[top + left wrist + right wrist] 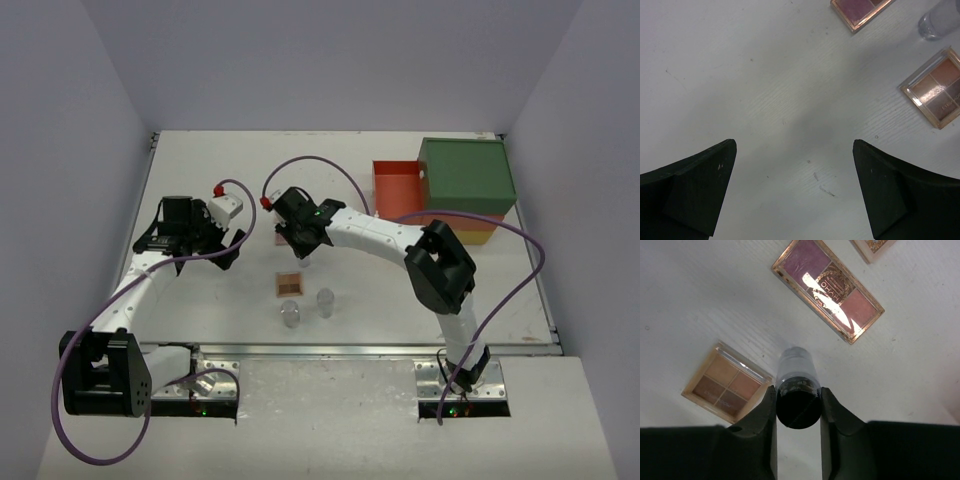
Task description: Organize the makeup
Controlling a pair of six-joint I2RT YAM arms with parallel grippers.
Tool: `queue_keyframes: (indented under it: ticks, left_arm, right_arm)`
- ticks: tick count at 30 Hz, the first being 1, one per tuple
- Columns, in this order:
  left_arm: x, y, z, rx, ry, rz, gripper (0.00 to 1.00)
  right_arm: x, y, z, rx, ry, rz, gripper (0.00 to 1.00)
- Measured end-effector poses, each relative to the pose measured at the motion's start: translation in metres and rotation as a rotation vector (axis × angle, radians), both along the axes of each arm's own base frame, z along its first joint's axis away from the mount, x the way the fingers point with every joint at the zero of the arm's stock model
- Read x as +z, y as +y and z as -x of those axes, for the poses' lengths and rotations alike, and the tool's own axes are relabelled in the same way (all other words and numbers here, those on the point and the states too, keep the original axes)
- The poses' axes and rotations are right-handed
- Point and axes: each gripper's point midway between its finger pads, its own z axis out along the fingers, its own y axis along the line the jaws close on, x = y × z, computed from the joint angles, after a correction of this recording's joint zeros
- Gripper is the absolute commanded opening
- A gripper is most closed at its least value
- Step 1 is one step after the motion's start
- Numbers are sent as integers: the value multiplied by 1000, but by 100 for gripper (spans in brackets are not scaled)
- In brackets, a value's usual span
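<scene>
My white table (400,300) holds a square brown four-pan palette (289,284), two clear round jars (290,316) (325,301), and a green-topped box (465,178).

a white, faintly wood-grained table (380,310) fills the scene, with plain pale grey walls (70,150) on three sides. at about 2 o'clock on the table stands a big box with a dark green top (466,175). below its 6 o'clock edge show a thin orange band (470,220) and a yellow band (470,237). an open orange drawer (397,188) juts from the box's 9 o'clock side, touching it. seen from the left wrist, the table has small dark scuffs (824,189).
</scene>
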Motion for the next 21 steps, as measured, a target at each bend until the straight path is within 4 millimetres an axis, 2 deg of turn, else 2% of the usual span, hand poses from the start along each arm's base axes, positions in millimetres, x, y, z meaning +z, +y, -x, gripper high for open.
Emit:
queue_keyframes:
  ticks: [3,8,11,13,15,19,21]
  left_arm:
    - [0,0,0,-1,-1,-2,100]
    - [0,0,0,-3,-1,-4,100]
    - [0,2,0,0,-2,-4,100]
    - [0,2,0,2,-2,-4,100]
    - [0,3,0,5,-2,-3,100]
    - [-1,3,0,5,1,-2,100]
    - [-1,3,1,4,2,0,100]
  right_arm:
    - [1,1,1,6,5,-4,0]
    - [3,1,1,6,4,-9,0]
    - [16,-5,5,1,-20,-26,0]
    - [36,-14,8,-7,-58,-49,0]
    - [69,-21,4,-23,-161,-112,0]
    - [153,-57,-3,-99,-440,-231,0]
    - [197,-81,-14,-172,-598,-289,0]
